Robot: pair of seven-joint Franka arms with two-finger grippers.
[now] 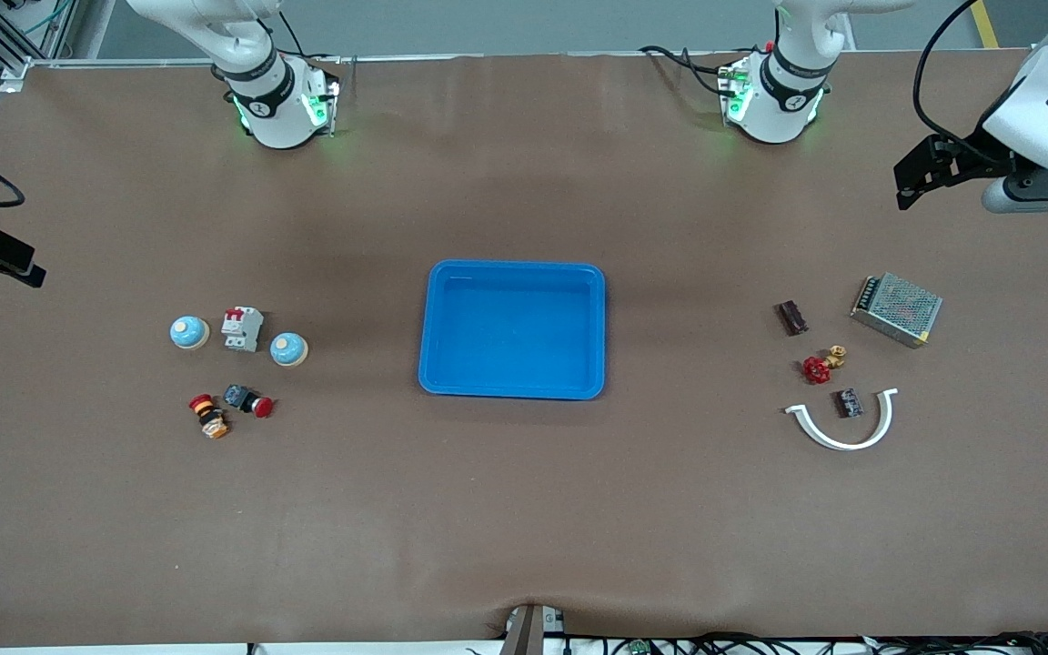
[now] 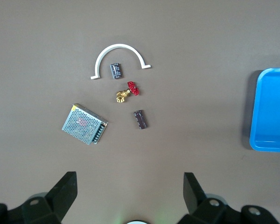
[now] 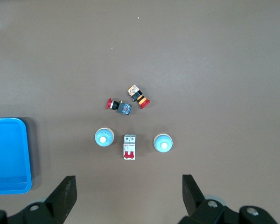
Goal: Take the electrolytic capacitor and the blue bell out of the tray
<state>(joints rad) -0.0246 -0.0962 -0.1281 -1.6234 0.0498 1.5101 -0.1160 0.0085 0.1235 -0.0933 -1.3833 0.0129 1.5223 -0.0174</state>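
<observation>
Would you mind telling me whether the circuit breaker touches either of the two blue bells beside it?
Apart. The right wrist view shows bare table between the circuit breaker and each blue bell.

Toward the table's right-arm end, a circuit breaker and two blue bells; toward the left-arm end, a mesh power supply, red-handled valve and white curved bracket.
</observation>
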